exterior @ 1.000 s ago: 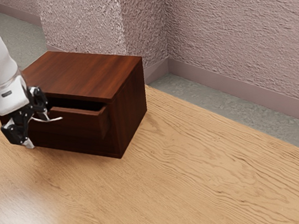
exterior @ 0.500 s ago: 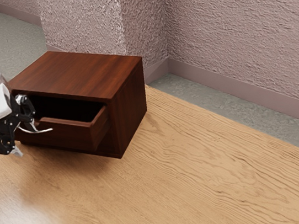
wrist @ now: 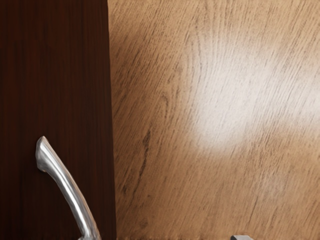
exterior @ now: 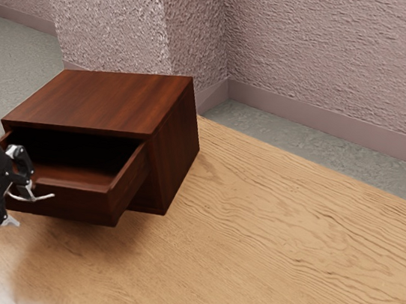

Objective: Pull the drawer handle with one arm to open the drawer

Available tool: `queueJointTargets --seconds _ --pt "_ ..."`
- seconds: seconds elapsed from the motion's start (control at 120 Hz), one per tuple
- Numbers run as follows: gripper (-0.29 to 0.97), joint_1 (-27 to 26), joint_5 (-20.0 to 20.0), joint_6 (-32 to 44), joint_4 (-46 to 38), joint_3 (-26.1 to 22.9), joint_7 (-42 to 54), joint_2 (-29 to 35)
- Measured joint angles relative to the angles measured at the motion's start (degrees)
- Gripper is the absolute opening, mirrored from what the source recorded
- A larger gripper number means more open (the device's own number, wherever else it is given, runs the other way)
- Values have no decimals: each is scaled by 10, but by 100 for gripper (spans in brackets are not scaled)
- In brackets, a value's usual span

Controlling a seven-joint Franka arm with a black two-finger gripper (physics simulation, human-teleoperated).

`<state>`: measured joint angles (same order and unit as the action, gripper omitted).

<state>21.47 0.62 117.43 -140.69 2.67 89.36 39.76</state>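
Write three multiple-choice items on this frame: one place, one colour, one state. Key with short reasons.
1. Where is the gripper?
A. at the exterior view's top edge
B. at the drawer front, by the handle
C. at the exterior view's right edge

2. What colour is the handle?
A. silver
B. black
C. red

3. How does the drawer stand?
A. flush shut
B. taken out wholly
C. partly out of the cabinet

Key: 1 B, the gripper sits at the handle on the drawer front. 2 A, the wrist view shows bright metal. 3 C, a dark opening shows behind the drawer front.
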Motion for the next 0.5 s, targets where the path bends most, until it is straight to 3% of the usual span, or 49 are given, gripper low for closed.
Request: queueJointTargets --seconds 0.158,0.383,0.5 --pt "29 5 1 -20 -10 -5 -1 31" --pt "46 9 -2 -32 14 -22 -1 50" --pt "55 8 -25 -43 70 -61 -3 45"
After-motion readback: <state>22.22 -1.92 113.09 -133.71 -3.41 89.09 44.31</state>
